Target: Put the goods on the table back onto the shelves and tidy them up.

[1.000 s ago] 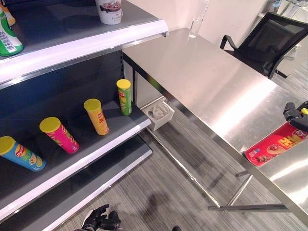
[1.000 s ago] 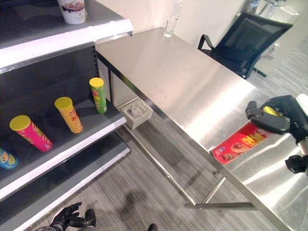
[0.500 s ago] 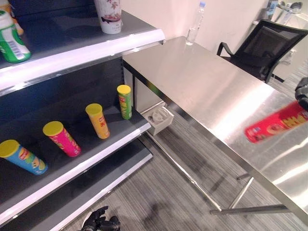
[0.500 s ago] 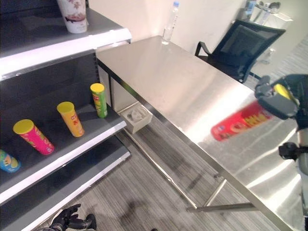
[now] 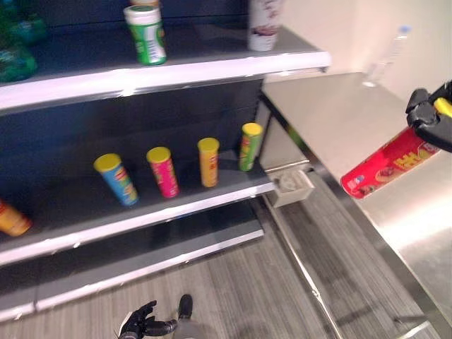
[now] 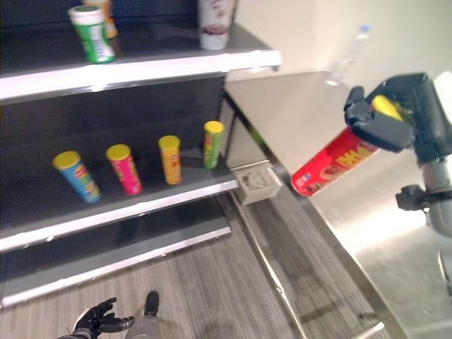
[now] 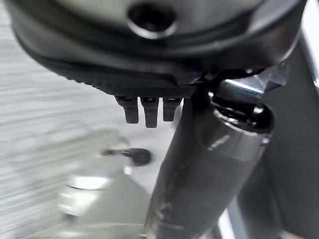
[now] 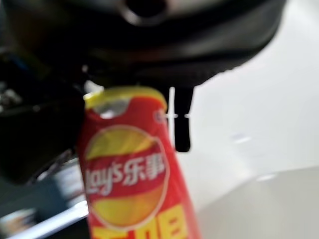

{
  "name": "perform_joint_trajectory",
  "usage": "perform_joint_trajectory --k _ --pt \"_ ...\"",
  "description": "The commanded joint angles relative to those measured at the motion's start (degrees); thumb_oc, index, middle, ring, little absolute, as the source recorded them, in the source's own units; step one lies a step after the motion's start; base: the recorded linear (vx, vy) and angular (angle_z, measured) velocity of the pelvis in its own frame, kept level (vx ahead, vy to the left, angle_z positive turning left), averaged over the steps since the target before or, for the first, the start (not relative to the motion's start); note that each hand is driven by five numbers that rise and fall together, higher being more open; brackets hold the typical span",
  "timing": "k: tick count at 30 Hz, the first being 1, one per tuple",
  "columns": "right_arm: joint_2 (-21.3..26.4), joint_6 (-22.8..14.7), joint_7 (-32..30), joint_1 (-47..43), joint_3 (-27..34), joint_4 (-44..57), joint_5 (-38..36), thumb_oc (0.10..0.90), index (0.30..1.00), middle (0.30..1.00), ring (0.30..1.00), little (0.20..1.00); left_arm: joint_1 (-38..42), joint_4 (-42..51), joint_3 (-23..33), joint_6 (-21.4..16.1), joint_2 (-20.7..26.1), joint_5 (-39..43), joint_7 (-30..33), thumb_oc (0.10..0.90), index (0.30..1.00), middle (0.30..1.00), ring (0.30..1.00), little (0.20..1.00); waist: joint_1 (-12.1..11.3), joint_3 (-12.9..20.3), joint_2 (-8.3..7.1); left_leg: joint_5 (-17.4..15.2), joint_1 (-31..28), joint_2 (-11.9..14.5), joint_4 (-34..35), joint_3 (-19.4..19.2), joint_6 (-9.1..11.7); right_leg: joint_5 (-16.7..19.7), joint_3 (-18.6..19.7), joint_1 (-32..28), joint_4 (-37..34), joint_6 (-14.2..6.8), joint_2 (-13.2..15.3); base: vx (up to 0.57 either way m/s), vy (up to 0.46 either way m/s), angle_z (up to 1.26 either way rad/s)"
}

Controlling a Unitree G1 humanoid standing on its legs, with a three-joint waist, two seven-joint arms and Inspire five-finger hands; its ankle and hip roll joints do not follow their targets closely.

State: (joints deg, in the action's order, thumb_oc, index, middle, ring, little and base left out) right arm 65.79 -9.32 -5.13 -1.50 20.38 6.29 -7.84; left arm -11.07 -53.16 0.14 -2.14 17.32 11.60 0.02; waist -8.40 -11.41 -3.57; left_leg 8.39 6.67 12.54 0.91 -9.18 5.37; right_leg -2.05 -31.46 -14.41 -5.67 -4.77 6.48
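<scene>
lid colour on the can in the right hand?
Yellow. The red chip can has a yellow lid under the right hand; the right wrist view shows it best.

orange can [image 5: 10, 219] cut off, water bottle [image 5: 390, 53] blurred

Bright, even indoor light. Strong glare on steel table [image 5: 332, 120], white highlights along shelf edges [image 5: 162, 78]. Shelf recesses dark, shadowed. Motion blur over both eye views; bottle [image 5: 392, 53] at table's far end smeared. Wrist views soft: red can [image 8: 132, 174] out of focus, floor behind left hand [image 7: 147, 107] blurred.
</scene>
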Motion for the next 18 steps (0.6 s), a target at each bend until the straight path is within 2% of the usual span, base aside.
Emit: perform_joint_trajectory --k 1,4,6,7,8,9,10,11,12,13,15,16,17,18 --pt "3.9 -3.5 -2.9 -9.5 4.4 2.2 -0.7 0.4 0.3 0.3 0.3 0.3 3.6 3.8 0.5 -3.6 3.1 1.6 1.4 0.8 0.9 0.9 0.9 0.9 3.4 2.4 -3.55 -6.1 -6.5 6.4 -6.4 0.9 6.1 -3.5 1.7 4.5 2.0 -0.8 2.1 -0.18 0.253 0.15" --pt "4.1 -3.2 -1.9 -9.5 3.8 1.9 -0.6 0.4 0.3 0.3 0.3 0.3 3.9 4.2 0.8 -4.1 3.6 1.1 1.6 0.8 0.9 0.9 0.9 0.9 4.6 3.5 -2.6 -8.8 -10.1 6.8 -9.3 2.8 7.3 -1.2 1.8 6.0 2.3 -2.0 4.3 -0.1 0.299 0.52" --pt "4.4 -2.3 -1.0 -8.0 5.1 3.0 -0.2 0.4 0.3 0.3 0.3 0.3 3.8 5.0 0.6 -3.9 3.4 0.8 1.3 0.8 0.9 0.9 0.9 0.9 6.2 4.5 -1.61 -10.7 -12.7 5.6 -6.0 1.6 6.6 0.5 1.5 6.6 2.7 -3.4 6.2 -0.06 0.464 0.55" --pt "3.2 -2.2 -0.9 -6.3 6.7 4.0 0.4 0.4 0.3 0.3 0.3 0.3 4.3 4.9 0.2 -3.9 3.7 -0.4 0.8 0.8 0.9 0.9 0.9 0.9 7.1 5.7 -0.83 -11.7 -14.0 3.2 -0.9 -0.5 5.7 3.2 1.4 8.1 3.1 -5.2 8.4 -0.1 0.551 0.3" --pt "2.7 -2.3 -1.2 -6.2 7.0 4.2 0.6 0.4 0.3 0.3 0.3 0.3 4.6 4.9 0.0 -3.9 4.0 -0.7 0.9 0.8 0.9 0.9 0.9 0.9 7.2 5.9 -0.62 -12.2 -14.4 1.7 1.0 -0.9 5.3 4.5 1.6 8.9 3.1 -6.1 9.6 -0.16 0.706 0.69" --pt "1.7 -2.0 -1.7 -6.1 7.0 4.8 1.9 0.4 0.3 0.3 0.3 0.3 4.9 5.1 0.2 -4.2 4.7 -1.3 0.9 0.8 0.9 0.9 0.9 0.9 7.0 5.8 -0.83 -13.0 -14.7 -1.7 3.6 -1.3 3.8 8.5 1.9 10.9 3.5 -8.3 13.1 -0.16 0.526 0.42" --pt "1.0 -1.9 -1.9 -6.8 6.1 5.3 2.4 0.4 0.3 0.3 0.3 0.3 5.0 5.0 0.3 -4.1 4.9 -1.5 1.0 0.8 0.9 0.9 0.9 0.9 6.6 5.7 -1.1 -13.6 -14.5 -3.5 3.8 -1.5 2.8 9.4 2.5 11.9 3.5 -9.1 14.6 -0.24 0.518 0.19" --pt "0.7 -1.7 -2.3 -7.2 5.9 5.4 3.0 0.4 0.3 0.3 0.3 0.3 5.1 5.1 0.5 -4.1 5.2 -2.0 1.0 0.8 0.9 0.9 0.9 0.9 6.6 5.2 -1.43 -12.8 -13.9 -4.9 3.9 -2.1 2.0 11.0 1.8 12.9 4.1 -8.7 15.9 -0.32 0.461 -0.43" --pt "-0.1 -1.5 -2.3 -8.0 5.0 6.5 3.3 0.4 0.3 0.3 0.3 0.3 5.8 5.0 1.2 -4.0 6.4 -1.9 1.3 0.8 0.9 0.9 0.9 0.9 7.5 3.8 -1.45 -12.1 -13.0 -6.3 4.1 -1.6 0.5 8.8 6.3 15.2 9.3 -7.6 15.3 -0.34 0.429 -0.24" --pt "-0.2 -1.7 -2.2 -8.8 4.3 6.7 3.2 0.4 0.3 0.3 0.3 0.3 6.0 5.2 1.6 -4.1 6.8 -1.5 1.4 0.8 0.9 0.9 0.9 0.9 7.4 3.6 -1.49 -11.7 -12.3 -6.8 4.1 -1.5 -0.1 6.2 9.3 15.8 12.0 -6.9 13.4 -0.29 0.387 -0.05" --pt "-0.3 -2.2 -2.0 -9.9 3.7 6.9 2.7 0.4 0.3 0.3 0.3 0.3 5.9 5.2 2.6 -4.1 7.2 -0.5 1.6 0.8 0.9 0.9 0.9 0.9 7.2 3.4 -1.49 -10.3 -11.1 -7.3 4.1 -1.1 -1.1 1.4 12.7 16.5 18.3 -5.4 9.1 -0.2 0.201 0.11" --pt "-0.2 -2.6 -1.6 -9.9 3.9 7.3 2.2 0.4 0.3 0.3 0.3 0.3 5.4 5.4 2.9 -4.0 7.4 0.0 1.7 0.8 0.9 0.9 0.9 0.9 6.9 3.4 -1.85 -9.4 -10.1 -7.9 4.1 0.0 -1.6 -3.7 15.1 16.2 22.8 -4.6 3.8 -0.2 0.123 0.08" --pt "0.2 -2.6 -0.8 -9.3 4.3 8.1 2.0 0.4 0.3 0.3 0.3 0.3 4.9 5.4 3.2 -3.7 6.9 0.6 1.3 0.8 0.9 0.9 0.9 0.9 6.5 3.7 -3.24 -9.0 -9.6 -9.3 3.9 1.3 -1.6 -6.6 18.2 13.9 19.9 -2.4 -0.3 -0.14 0.052 0.14" --pt "0.5 -2.7 -0.9 -8.9 4.4 7.8 2.0 0.4 0.3 0.3 0.3 0.3 4.4 5.4 3.3 -3.8 6.5 0.9 1.2 0.8 0.9 0.9 0.9 0.9 6.1 4.2 -3.89 -9.1 -9.5 -9.9 3.9 1.7 -1.4 -7.1 18.9 11.9 16.1 -1.8 -1.5 -0.06 -0.013 0.39"
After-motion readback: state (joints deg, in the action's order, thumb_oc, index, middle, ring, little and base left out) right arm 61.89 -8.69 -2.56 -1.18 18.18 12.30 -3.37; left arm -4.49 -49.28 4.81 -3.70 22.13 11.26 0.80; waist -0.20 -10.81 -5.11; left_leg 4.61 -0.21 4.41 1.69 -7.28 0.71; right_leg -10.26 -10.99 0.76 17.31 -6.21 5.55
